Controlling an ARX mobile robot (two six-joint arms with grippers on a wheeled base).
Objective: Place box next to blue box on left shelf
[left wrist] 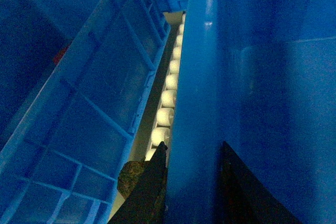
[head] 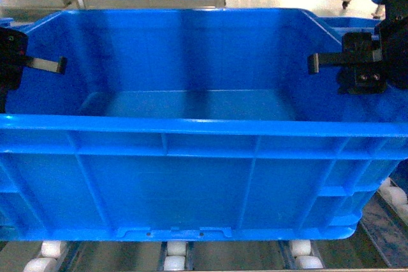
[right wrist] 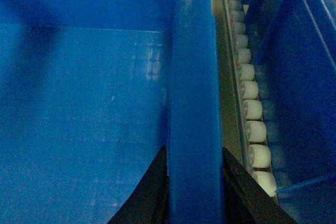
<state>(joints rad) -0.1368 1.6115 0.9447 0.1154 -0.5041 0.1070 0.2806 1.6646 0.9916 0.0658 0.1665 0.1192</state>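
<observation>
- The box (head: pixel 191 157) fills the centre of the head view, its long axis running left to right, over the white rollers of the left shelf (head: pixel 173 260) at the bottom edge.
- The left gripper (left wrist: pixel 191 182) and right gripper (right wrist: pixel 193 182) each straddle a side rim, fingers clamped on the box.
- In the left wrist view, the neighbouring blue box (left wrist: pixel 79 129) lies just beside it at left, across a roller lane.
- It is smooth plastic, ribbed outside, thick-rimmed.

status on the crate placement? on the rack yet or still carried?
Done: the box is over the left shelf, alongside a neighbouring blue crate. In hand: the left end effector and right end effector each straddle a side rim; whether the base rests fully on the rollers is unclear. Left: settle it and release both.
</observation>
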